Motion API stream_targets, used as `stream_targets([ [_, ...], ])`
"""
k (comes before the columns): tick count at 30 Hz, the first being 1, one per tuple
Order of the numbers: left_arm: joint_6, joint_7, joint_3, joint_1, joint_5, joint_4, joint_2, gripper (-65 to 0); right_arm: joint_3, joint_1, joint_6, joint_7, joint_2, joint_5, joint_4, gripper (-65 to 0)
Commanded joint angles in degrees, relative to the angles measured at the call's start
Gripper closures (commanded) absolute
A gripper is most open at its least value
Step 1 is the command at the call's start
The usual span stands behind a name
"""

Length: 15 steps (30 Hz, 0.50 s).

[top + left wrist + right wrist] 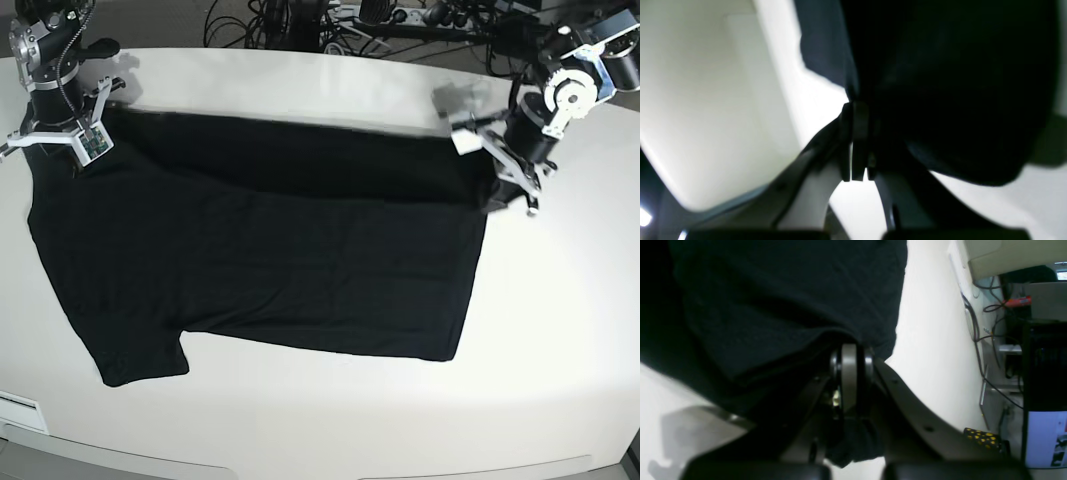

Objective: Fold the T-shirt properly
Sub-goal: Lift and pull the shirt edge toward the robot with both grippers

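Black T-shirt (260,250) held raised, both hands seemingly gripping its cloth.

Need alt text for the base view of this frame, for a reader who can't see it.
A black T-shirt is held raised over a white table, its cloth hanging from a line stretched between the two grippers. The right gripper pinches that line at the picture's left end and the left gripper at its right end, both shut on cloth. Cables trail behind the table.

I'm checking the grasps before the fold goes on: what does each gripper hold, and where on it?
Both pinch the T-shirt along the line it hangs from: the left gripper at one end, the right gripper at the other.
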Motion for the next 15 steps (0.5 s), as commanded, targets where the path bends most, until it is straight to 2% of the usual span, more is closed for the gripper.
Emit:
stream_targets([
  [1, 1.3, -0.5, -1.8, -0.5, 0.5, 0.7, -1.1, 0.0, 0.4, -0.1, -0.7, 1.1, 0.8, -0.7, 0.4, 0.0],
  [6, 1.3, -3.6, -5.3, -0.5, -5.2, 0.7, -1.1, 0.0, 0.4, 0.5, -0.7, 2.8, 0.9, -0.7, 0.3, 0.0],
  [8, 1.3, -4.2, -5.3, -0.5, -5.2, 0.7, -1.1, 0.0, 0.4, 1.7, -0.6, 2.9, 0.9, 0.8, 0.0, 0.0],
  [11, 1.3, -4.2, -5.3, -0.5, -5.2, 0.7, -1.1, 0.0, 0.4, 4.6, 1.5, 3.1, 1.0, 3.3, -2.0, 0.0],
  [15, 1.3, -4.2, -5.3, -0.5, -5.2, 0.7, -1.1, 0.0, 0.4, 7.9, 1.7, 3.1, 1.0, 3.6, -4.9, 0.0],
])
